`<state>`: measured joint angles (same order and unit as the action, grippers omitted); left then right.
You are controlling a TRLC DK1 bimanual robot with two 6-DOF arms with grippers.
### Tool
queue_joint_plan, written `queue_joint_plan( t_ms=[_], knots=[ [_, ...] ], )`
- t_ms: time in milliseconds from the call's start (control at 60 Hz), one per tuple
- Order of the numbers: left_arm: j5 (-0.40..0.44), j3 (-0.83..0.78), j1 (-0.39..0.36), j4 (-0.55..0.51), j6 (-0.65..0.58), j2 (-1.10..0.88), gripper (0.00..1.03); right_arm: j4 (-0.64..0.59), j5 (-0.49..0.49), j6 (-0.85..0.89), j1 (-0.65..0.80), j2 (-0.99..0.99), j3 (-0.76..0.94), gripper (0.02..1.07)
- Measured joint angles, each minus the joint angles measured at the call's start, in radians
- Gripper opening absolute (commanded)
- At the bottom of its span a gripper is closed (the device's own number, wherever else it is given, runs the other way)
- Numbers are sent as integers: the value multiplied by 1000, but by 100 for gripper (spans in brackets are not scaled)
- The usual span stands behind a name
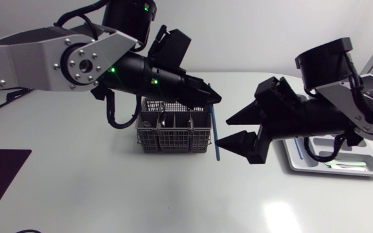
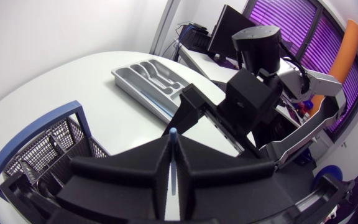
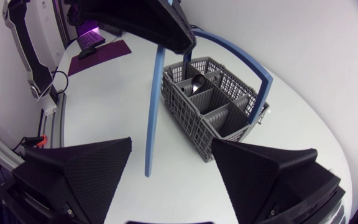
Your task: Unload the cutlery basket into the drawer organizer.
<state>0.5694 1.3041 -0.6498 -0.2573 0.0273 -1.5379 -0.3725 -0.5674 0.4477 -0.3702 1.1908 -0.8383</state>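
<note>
The left end effector (image 1: 214,97) is clamped on the top of a thin blue utensil (image 1: 215,139), which hangs upright just beside the cutlery basket (image 1: 173,133) — on its side towards the drawer organizer (image 1: 361,169). Just beyond the utensil, the right end effector (image 1: 225,131) stands spread wide, not touching it. The basket sits well in from the worktop (image 1: 109,188) edges.

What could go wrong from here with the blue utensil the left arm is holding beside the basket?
The left gripper pinches the blue utensil only at its top end, so the long hanging part could swing or slip out. The right gripper stands open right beside it; closing off-centre could knock it loose onto the table, short of the organizer.
</note>
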Motion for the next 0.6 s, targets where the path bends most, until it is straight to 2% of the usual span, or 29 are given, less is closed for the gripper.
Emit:
queue_joint_plan(
  t_ms=[117, 300, 533, 600],
  knots=[
    [3, 0, 0, 0, 3, -2, 6, 13, 3, -27, -22, 30, -16, 66],
    [3, 0, 0, 0, 3, -3, 6, 14, -13, -37, -24, 51, -27, 21],
    [3, 0, 0, 4, 3, -3, 7, 9, -50, -40, -25, 61, -27, 7],
    [3, 0, 0, 5, 3, -3, 12, 6, -51, -41, -27, 61, -27, 7]
  ],
)
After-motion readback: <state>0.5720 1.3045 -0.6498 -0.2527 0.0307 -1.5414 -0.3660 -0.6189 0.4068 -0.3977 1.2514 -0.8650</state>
